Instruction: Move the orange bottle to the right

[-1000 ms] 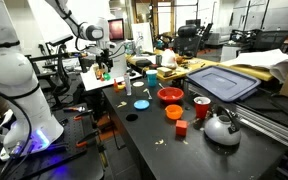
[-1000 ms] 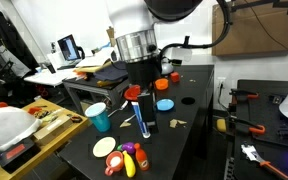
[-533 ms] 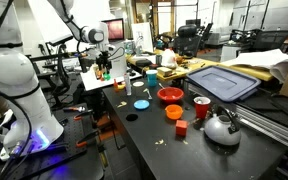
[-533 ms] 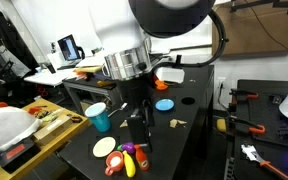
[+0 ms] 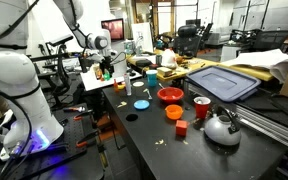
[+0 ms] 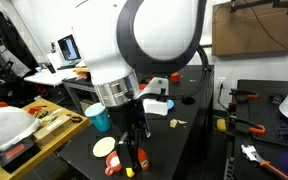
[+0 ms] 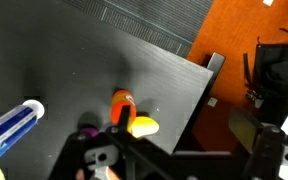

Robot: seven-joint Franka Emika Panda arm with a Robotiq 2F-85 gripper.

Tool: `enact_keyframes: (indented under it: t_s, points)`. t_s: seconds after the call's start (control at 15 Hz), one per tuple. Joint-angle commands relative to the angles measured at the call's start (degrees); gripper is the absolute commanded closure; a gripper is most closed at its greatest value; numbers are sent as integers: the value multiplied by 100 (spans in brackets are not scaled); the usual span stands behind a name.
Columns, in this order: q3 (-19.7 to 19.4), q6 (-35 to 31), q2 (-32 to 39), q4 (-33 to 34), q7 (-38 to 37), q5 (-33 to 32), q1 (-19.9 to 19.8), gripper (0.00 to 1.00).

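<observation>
The orange bottle (image 7: 121,104) shows in the wrist view as a small orange bottle on the black table, next to a yellow toy (image 7: 142,127). In an exterior view the orange bottle (image 6: 141,157) stands beside a white plate (image 6: 104,147) at the table's near end. My gripper (image 6: 131,150) hangs low right over it. In the wrist view the dark fingers (image 7: 174,160) spread wide at the bottom edge and look open, with the bottle just ahead of the left finger. In an exterior view the gripper (image 5: 105,66) is over the table's far left end.
A blue-and-white tube (image 7: 9,130) lies left of the bottle. A teal cup (image 6: 99,117), a blue lid (image 5: 141,103), a red bowl (image 5: 170,95), an orange dish (image 5: 173,112), a red cube (image 5: 181,128), a red cup (image 5: 201,108) and a kettle (image 5: 222,128) stand on the table. The table edge (image 7: 199,95) is close.
The arm has moved a little sideways and lowered, bringing the gripper down over the bottle and toys beside the plate.
</observation>
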State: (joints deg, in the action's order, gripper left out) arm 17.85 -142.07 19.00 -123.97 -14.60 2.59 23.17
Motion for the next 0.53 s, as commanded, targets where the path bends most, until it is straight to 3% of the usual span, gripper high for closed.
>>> enact_keyframes:
  t_s: [0.0, 0.27, 0.47]
  points:
    - [-319, -221, 422, 466, -433, -501, 238, 0]
    - [-735, -166, 538, 678, -763, -1201, 493, 0]
    - [-834, -108, 525, 667, -819, -1408, 520, 0]
